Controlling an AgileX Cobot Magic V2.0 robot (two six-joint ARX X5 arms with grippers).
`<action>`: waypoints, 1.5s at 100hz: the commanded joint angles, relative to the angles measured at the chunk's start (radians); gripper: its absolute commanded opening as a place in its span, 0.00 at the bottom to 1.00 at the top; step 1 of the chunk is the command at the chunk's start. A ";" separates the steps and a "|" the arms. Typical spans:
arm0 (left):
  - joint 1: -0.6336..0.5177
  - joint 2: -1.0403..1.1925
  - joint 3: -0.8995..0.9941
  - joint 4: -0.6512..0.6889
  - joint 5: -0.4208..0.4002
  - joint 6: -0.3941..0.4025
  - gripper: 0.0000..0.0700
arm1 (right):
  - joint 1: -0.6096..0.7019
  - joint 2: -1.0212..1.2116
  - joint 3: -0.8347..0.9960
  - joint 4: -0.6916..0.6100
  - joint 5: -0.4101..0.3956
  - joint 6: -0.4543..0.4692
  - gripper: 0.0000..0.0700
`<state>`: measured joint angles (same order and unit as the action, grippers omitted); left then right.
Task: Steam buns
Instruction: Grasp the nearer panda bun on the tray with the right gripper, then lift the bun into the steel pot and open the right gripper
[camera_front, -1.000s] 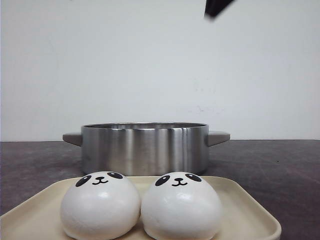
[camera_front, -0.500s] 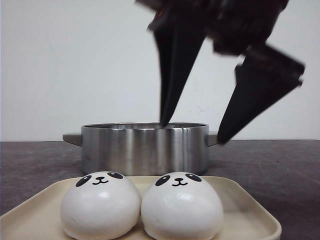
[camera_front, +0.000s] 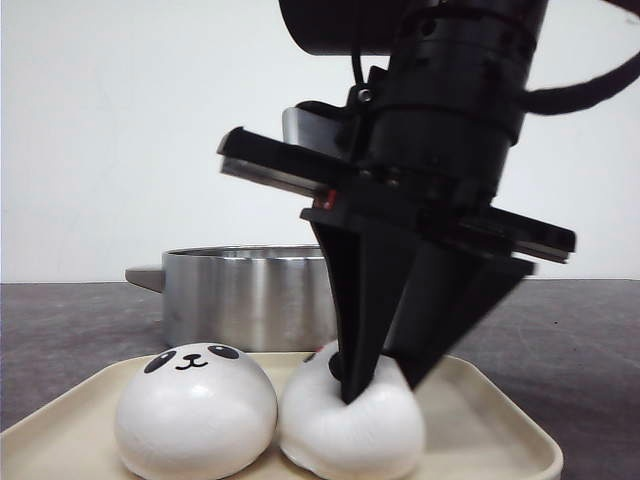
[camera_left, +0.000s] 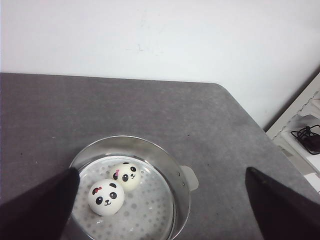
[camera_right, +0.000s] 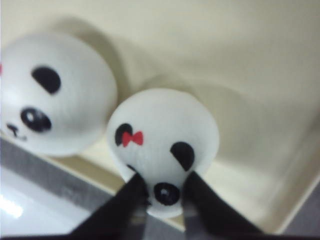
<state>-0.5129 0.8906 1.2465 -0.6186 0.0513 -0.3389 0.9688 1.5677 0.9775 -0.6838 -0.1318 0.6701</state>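
Note:
Two white panda buns lie on a cream tray (camera_front: 480, 420) at the front. My right gripper (camera_front: 378, 385) has come down from above and is shut on the right bun (camera_front: 350, 435), pinching and dimpling its top. The left bun (camera_front: 195, 410) sits free beside it, touching it. In the right wrist view the fingers (camera_right: 125, 200) squeeze the face end of the held bun (camera_right: 162, 130), which has a red bow. The other bun (camera_right: 55, 95) lies next to it. Two more buns (camera_left: 105, 197) (camera_left: 126, 175) lie inside the steel pot (camera_left: 172, 165). My left gripper (camera_left: 162, 172) hovers open above that pot.
The steel pot (camera_front: 250, 295) with side handles stands right behind the tray on the dark grey table (camera_front: 590, 330). A white wall is behind. In the left wrist view the table's far right edge (camera_left: 245, 115) borders a white shelf with cables.
My right gripper dropped from above the pot down onto the tray and closed on the right bun, squashing it. The left bun shifted slightly to the left.

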 joint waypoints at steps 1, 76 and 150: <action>-0.005 0.005 0.020 0.009 -0.003 0.013 0.95 | 0.011 0.007 0.020 0.012 0.013 0.001 0.02; -0.005 0.006 0.019 -0.004 -0.003 0.014 0.95 | -0.217 0.067 0.462 0.050 0.185 -0.265 0.01; -0.005 0.006 0.019 -0.170 -0.003 0.017 0.95 | -0.306 0.272 0.472 0.039 0.158 -0.267 0.67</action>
<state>-0.5129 0.8906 1.2465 -0.7761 0.0509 -0.3321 0.6601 1.8389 1.4277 -0.6403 0.0227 0.4149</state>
